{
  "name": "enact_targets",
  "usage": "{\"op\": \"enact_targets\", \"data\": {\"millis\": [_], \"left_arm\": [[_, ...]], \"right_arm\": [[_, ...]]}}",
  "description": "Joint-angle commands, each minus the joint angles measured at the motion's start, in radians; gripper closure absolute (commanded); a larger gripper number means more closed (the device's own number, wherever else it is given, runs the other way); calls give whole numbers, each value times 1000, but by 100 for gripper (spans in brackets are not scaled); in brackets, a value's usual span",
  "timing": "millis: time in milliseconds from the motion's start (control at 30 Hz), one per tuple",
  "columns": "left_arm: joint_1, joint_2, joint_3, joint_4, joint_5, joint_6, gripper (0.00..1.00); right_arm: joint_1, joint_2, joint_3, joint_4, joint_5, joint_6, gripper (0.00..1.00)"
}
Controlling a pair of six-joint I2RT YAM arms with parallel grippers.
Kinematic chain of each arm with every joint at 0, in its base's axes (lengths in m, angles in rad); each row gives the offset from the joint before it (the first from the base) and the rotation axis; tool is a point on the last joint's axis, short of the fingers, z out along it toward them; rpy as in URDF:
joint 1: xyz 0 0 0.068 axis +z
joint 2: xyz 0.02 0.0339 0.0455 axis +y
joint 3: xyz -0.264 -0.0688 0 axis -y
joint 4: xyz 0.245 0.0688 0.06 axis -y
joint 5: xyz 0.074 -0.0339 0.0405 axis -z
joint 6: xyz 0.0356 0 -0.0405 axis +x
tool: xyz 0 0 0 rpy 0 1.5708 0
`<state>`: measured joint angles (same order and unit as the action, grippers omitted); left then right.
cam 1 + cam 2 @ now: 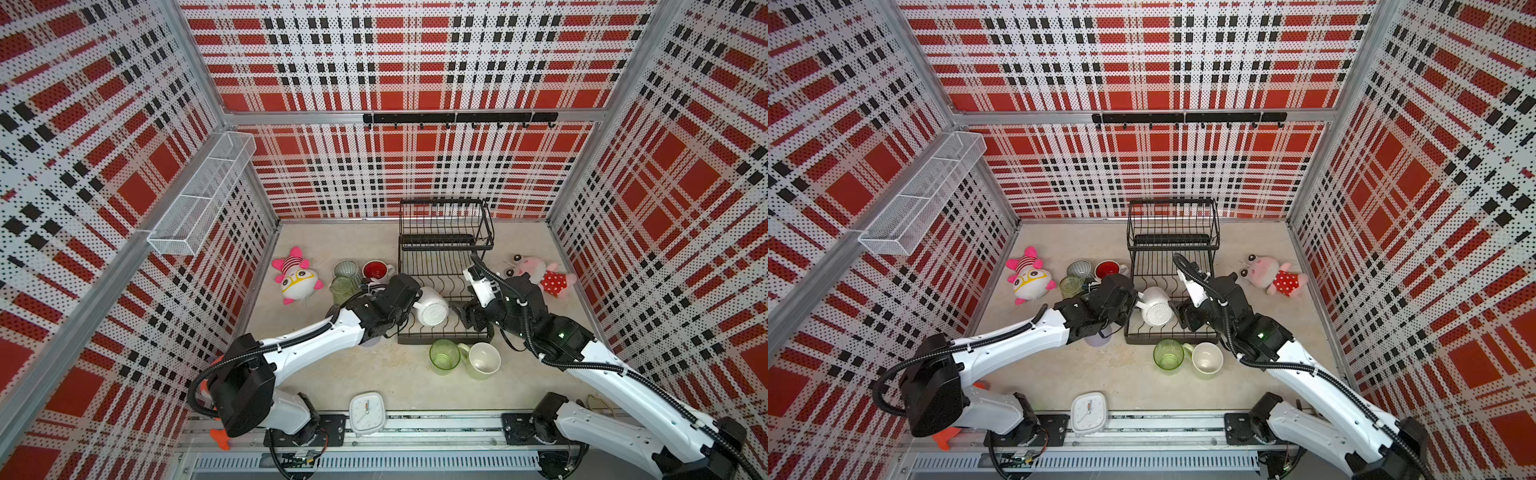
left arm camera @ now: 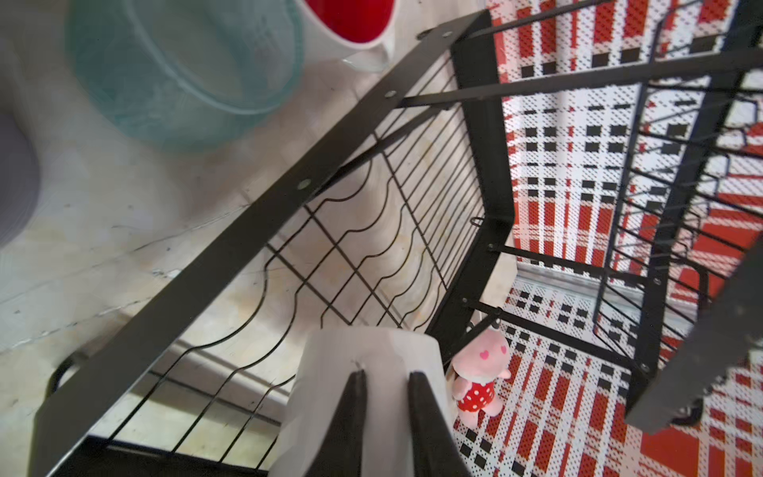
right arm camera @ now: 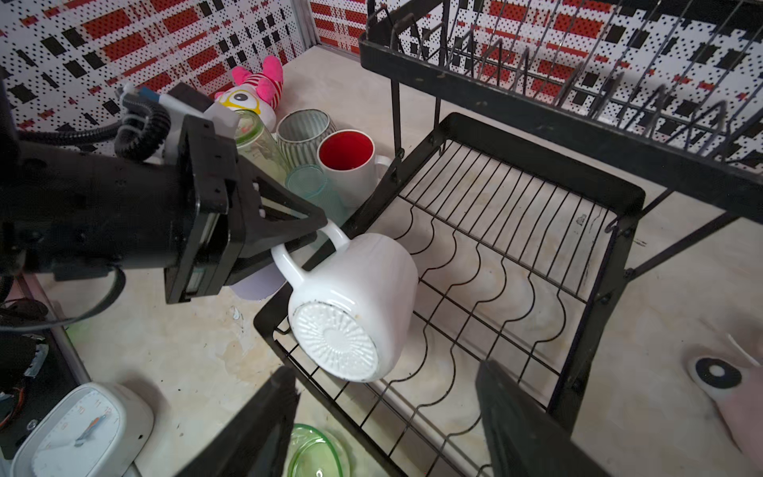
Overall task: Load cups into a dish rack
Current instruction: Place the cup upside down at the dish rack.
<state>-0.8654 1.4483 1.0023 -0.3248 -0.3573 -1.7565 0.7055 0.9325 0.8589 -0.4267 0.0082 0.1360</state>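
Observation:
My left gripper [image 1: 415, 297] [image 2: 386, 373] is shut on the handle of a white mug [image 1: 432, 309] [image 3: 355, 305], which hangs tilted, base outward, over the lower tier of the black dish rack [image 1: 440, 338] [image 3: 536, 136]. At the rack's front right, my right gripper [image 1: 465, 313] [image 3: 388, 369] stands open and holds nothing. In front of the rack stand a green glass [image 1: 444, 355] and a pale-green mug [image 1: 484, 359]. To its left are a red-inside mug [image 1: 376, 270], a ribbed mug [image 1: 347, 269], a green glass [image 1: 341, 289], a teal tumbler [image 3: 307, 181] and a lavender tumbler [image 1: 1098, 336].
A pink-and-white plush [image 1: 293, 278] lies at the far left and a pink plush in a red dress [image 1: 540, 274] lies right of the rack. A white square clock [image 1: 368, 413] sits at the front edge. A white mesh basket [image 1: 199, 195] hangs on the left wall.

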Motion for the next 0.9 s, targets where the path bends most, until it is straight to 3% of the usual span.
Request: {"op": "enact_targets", "data": {"millis": [0, 500, 633, 867], "left_arm": [[-21, 16, 73, 13, -56, -103, 100], [-24, 103, 62, 27, -11, -164, 100], [-14, 109, 53, 28, 1, -194, 100], [3, 111, 12, 34, 45, -273, 100]], "right_arm": [[3, -4, -12, -33, -1, 40, 28], [3, 50, -101, 54, -71, -12, 26], [-16, 112, -55, -16, -33, 19, 19], [-134, 199, 12, -104, -266, 119, 18]]}}
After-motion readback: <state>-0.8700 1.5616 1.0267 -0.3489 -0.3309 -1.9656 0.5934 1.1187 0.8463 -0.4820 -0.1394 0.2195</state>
